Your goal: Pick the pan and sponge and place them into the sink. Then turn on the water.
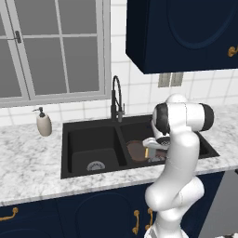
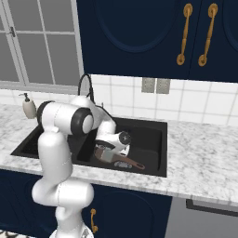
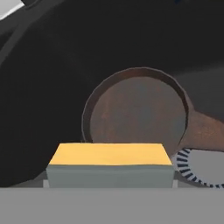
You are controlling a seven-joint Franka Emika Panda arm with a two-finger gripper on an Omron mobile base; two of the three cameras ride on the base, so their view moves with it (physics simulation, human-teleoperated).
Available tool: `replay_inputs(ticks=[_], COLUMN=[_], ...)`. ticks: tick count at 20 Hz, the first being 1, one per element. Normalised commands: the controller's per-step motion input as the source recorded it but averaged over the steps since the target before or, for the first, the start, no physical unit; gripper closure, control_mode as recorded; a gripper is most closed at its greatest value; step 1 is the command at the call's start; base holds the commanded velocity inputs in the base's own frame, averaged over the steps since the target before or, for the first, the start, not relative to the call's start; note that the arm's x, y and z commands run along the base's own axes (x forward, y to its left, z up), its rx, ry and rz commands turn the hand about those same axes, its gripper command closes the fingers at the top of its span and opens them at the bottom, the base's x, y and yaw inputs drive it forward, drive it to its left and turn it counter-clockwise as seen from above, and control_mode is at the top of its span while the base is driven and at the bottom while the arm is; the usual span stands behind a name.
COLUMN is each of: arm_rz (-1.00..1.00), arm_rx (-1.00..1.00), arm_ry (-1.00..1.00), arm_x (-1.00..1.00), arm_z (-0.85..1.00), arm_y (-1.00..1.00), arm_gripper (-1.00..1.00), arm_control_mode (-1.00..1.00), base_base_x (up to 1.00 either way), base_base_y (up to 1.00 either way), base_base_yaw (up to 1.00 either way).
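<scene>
The sponge (image 3: 109, 165) sits at the gripper (image 1: 151, 152), yellow layer and grey-green layer both showing in the hand view, and it spans the width between the two fingers, which stand wide apart and clamp its ends. It hangs above the right basin of the sink (image 1: 69, 135), over the near edge of the pan (image 3: 138, 111). The pan lies flat on the floor of that right basin, round and dark brown, its short handle (image 2: 132, 163) pointing toward the sink's right front corner. Just beside the pan, on the basin floor, part of a silvery drain (image 3: 199, 168) shows. The left basin holds its own round drain (image 1: 95, 165). Behind the divider between the basins rises the black faucet (image 1: 116, 100) with its coiled neck; no stream runs from it. Left of the sink, on the marble counter (image 1: 28, 158), stands a beige soap dispenser (image 1: 43, 122).
</scene>
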Motion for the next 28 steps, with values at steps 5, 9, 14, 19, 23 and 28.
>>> replay_inputs(ticks=[5,9,14,19,23,28], arm_rz=[-0.09,-0.09,-0.09,-0.09,-0.09,-0.09], arm_rx=[0.00,0.00,0.00,0.00,0.00,0.00], arm_ry=[0.00,0.00,0.00,0.01,0.02,0.03], arm_x=[0.36,0.38,0.40,0.42,0.40,0.40], arm_z=[-0.39,-0.35,-0.30,-0.27,-0.22,-0.21], arm_y=[0.00,0.00,0.00,0.00,0.00,0.00], arm_gripper=[1.00,1.00,1.00,1.00,1.00,1.00], arm_control_mode=[-1.00,-1.00,-1.00,-1.00,-1.00,-1.00], base_base_x=[0.00,0.00,0.00,0.00,0.00,0.00], base_base_y=[0.00,0.00,0.00,0.00,0.00,0.00], base_base_yaw=[0.00,0.00,0.00,0.00,0.00,0.00])
